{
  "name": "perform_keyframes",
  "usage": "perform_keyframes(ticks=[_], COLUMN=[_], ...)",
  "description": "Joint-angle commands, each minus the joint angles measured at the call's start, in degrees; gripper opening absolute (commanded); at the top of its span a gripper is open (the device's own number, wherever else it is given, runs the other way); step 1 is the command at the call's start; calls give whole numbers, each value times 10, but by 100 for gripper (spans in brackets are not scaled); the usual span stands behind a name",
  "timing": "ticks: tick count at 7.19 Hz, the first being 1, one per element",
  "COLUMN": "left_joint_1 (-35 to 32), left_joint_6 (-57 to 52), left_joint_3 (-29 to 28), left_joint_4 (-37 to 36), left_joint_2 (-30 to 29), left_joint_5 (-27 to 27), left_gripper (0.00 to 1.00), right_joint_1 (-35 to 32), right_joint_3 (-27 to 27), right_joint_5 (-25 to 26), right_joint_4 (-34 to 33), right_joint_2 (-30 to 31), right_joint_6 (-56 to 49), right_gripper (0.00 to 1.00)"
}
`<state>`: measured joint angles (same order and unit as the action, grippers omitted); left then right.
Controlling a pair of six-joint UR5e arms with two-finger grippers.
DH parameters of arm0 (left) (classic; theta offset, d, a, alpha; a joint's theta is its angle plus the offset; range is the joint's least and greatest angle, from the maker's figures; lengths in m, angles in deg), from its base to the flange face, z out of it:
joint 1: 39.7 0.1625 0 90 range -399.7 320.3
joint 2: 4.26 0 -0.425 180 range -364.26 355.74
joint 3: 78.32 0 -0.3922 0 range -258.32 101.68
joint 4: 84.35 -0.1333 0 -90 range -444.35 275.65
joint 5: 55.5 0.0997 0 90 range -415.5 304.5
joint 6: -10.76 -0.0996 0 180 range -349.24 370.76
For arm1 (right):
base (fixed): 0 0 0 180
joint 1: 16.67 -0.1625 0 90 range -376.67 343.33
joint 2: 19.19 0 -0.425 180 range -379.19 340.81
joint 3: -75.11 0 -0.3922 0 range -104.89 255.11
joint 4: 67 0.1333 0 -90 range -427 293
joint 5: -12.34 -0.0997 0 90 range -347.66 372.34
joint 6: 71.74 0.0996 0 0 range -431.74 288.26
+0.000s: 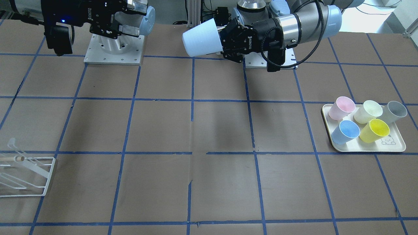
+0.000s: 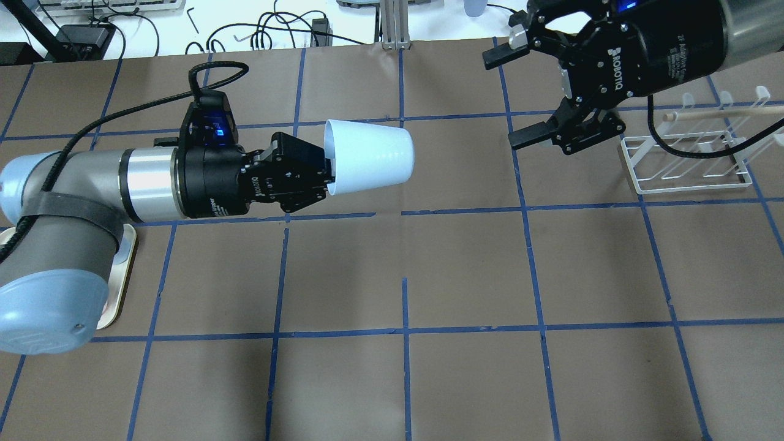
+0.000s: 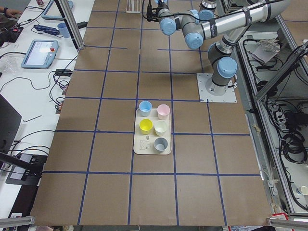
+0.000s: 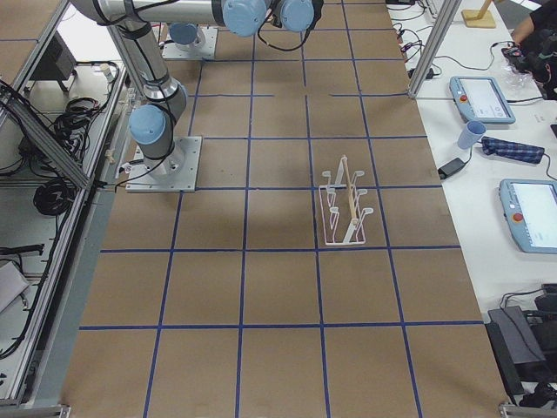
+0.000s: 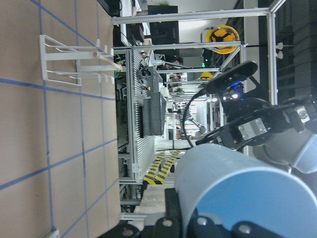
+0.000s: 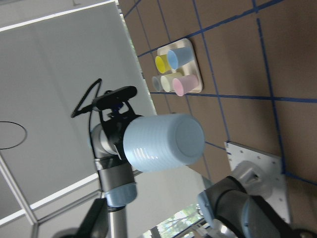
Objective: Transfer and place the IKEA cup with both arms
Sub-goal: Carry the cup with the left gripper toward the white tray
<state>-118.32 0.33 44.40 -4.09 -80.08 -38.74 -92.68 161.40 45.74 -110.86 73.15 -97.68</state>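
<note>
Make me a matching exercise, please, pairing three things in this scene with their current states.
Column one:
1. IKEA cup
2. right gripper
3. yellow cup

Column two:
A. standing upright on the tray
B. held sideways in the left gripper, above the table
C. open and empty

Pairs: 1-B, 2-C, 3-A

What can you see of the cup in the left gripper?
The IKEA cup is a pale powder-blue tapered tumbler, plastic-looking, with faint horizontal ridges and a closed base. It is held on its side in mid-air over the table, clamped at its rim by the left gripper alone, base pointing toward the open right gripper, well apart.
</note>
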Motion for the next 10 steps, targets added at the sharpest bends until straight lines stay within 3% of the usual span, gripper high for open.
perform_keyframes(ticks=[1, 3, 4, 6, 7, 9, 10], left_joint_1=[45, 93, 115, 127, 163, 247, 274], left_joint_6=[16, 7, -11, -146, -188, -321, -377], left_joint_3=[-17, -61, -91, -112, -138, -217, -251], left_joint_4=[2, 0, 8, -1, 0, 11, 12], left_joint_2=[7, -6, -16, -38, -60, -122, -157], left_joint_5=[224, 395, 468, 664, 702, 720, 732], left_gripper=[0, 0, 0, 0, 0, 0, 0], right_joint_1=[1, -7, -25, -72, -86, -120, -123], right_joint_3=[-2, 1, 2, 4, 6, 9, 17], right_joint_5=[133, 246, 270, 415, 443, 515, 524], right_joint_4=[-101, -215, -258, -360, -391, -431, -456], right_joint_2=[6, 22, 22, 22, 22, 19, 19], right_joint_6=[29, 132, 136, 178, 188, 205, 207], right_gripper=[100, 100, 100, 100, 100, 100, 100])
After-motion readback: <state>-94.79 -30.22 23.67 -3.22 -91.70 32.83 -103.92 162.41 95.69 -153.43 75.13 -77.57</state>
